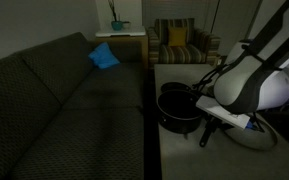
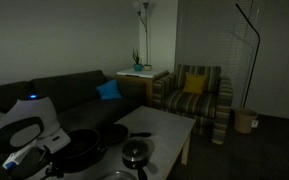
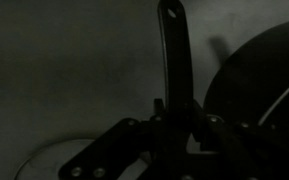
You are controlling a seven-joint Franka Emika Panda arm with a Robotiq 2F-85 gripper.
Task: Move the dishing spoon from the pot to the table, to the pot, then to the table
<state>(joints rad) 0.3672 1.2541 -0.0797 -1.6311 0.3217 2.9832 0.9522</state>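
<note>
I am holding the gripper (image 3: 174,122) just beside the pot (image 3: 269,90), and in the wrist view its fingers are clamping together on the handle of the dishing spoon (image 3: 174,55). The spoon is running as a slim dark bar straight out from between the fingers, alongside the pot's rounded wall and outside its rim. The pale table (image 3: 64,80) is lying behind it and off to the side away from the pot. I cannot tell whether the far end of the spoon is touching the table or hanging above it, since the picture is very dim.

In an exterior view the white arm (image 1: 249,85) is leaning in over the pot (image 1: 177,108) from the side away from the sofa (image 1: 64,100), and the gripper is in plain view. The pot is sitting on the table (image 1: 179,158), near the edge that faces the sofa. A blue cushion (image 1: 104,57) is lying on the sofa beyond the pot, and a striped armchair (image 1: 179,45) is standing past the far end of the table.

In an exterior view the arm (image 2: 19,130) is hanging close beside the pot (image 2: 79,150). A small lidded pan (image 2: 136,153) is sitting near the pot on the same table (image 2: 164,125), on the side away from the arm
</note>
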